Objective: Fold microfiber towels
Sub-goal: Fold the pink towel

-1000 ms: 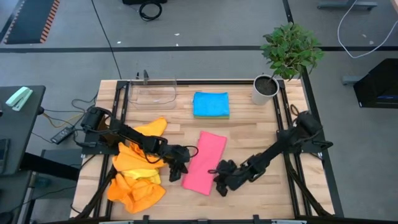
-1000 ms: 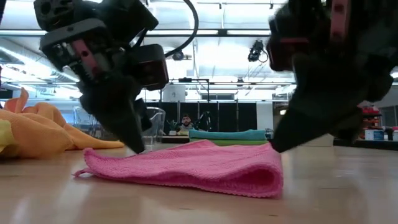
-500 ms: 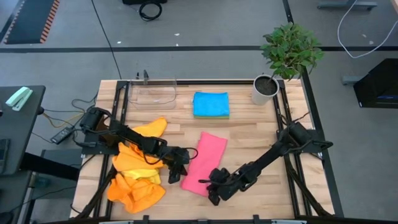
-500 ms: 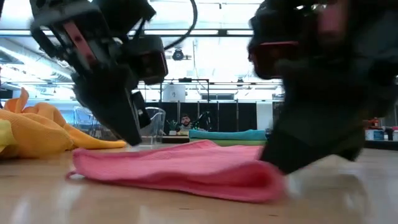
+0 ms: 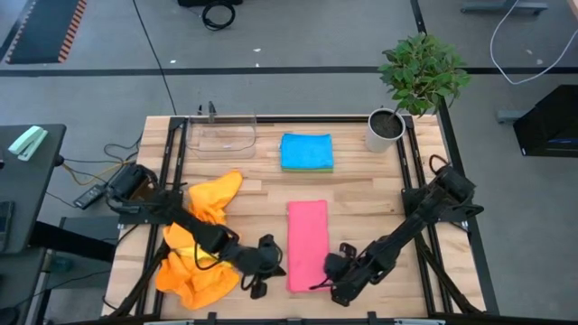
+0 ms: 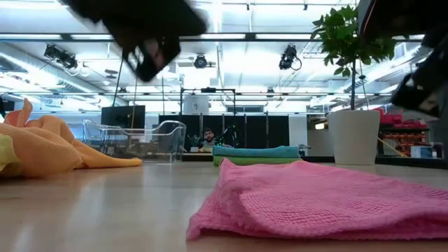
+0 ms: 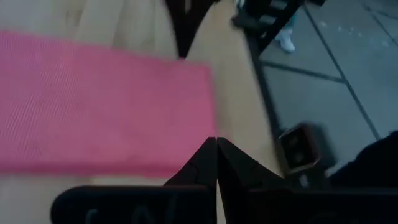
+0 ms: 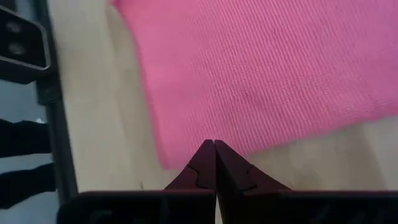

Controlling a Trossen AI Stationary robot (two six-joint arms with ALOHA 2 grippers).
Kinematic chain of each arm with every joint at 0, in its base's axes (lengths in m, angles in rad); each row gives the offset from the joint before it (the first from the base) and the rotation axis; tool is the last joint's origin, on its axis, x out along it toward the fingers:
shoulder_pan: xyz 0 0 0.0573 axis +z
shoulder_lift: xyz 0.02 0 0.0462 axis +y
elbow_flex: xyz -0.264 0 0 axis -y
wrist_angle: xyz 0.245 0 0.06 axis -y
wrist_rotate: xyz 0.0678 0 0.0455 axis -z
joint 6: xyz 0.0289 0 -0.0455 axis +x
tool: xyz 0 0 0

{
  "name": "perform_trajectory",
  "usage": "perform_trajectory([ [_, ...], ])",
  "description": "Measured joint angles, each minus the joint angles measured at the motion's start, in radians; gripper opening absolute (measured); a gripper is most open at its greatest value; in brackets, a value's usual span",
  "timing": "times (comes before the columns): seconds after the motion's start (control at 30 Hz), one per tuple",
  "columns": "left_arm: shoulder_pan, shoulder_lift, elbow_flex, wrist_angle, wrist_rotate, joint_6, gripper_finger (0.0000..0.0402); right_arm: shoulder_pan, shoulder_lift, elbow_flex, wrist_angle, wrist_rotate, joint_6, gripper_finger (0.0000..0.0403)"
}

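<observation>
Towels on the wooden table: one pink, a folded stack, and an orange-yellow heap.

The pink towel (image 5: pixel 307 245) lay flat as a long narrow rectangle near the table's front middle, its long side running front to back, folded with a soft doubled edge showing in the low view (image 6: pixel 329 203). The blue towel (image 5: pixel 306 149) sat neatly folded square near the back middle, on top of a green towel (image 5: pixel 308 168) whose edge peeked out beneath it. The orange towels (image 5: pixel 200 244) lay crumpled in a loose heap at the left front, with a yellow towel (image 5: pixel 215 259) bunched among them, all unfolded.
</observation>
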Motion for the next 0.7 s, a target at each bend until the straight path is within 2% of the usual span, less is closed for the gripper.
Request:
perform_trajectory([
  [0.17,-0.025,0.000,0.069,-0.012,-0.076,0.003,0.0005,0.027,-0.056,0.001,-0.028,0.004,-0.026,0.0002],
  [0.33,-0.027,0.000,0.084,-0.015,-0.118,0.021,0.0019,0.056,-0.114,0.001,-0.043,0.020,-0.024,0.0002],
  [0.5,-0.024,0.018,0.091,0.012,-0.119,0.177,0.0025,0.088,-0.183,0.002,-0.042,0.099,0.002,0.0002],
  [0.6,-0.023,0.068,0.132,0.006,-0.079,0.292,0.0034,0.101,-0.204,0.003,-0.042,0.153,0.025,0.0002],
  [0.7,-0.017,0.145,0.199,-0.045,0.032,0.393,0.0053,0.107,-0.202,0.003,-0.045,0.194,0.060,0.0002],
])
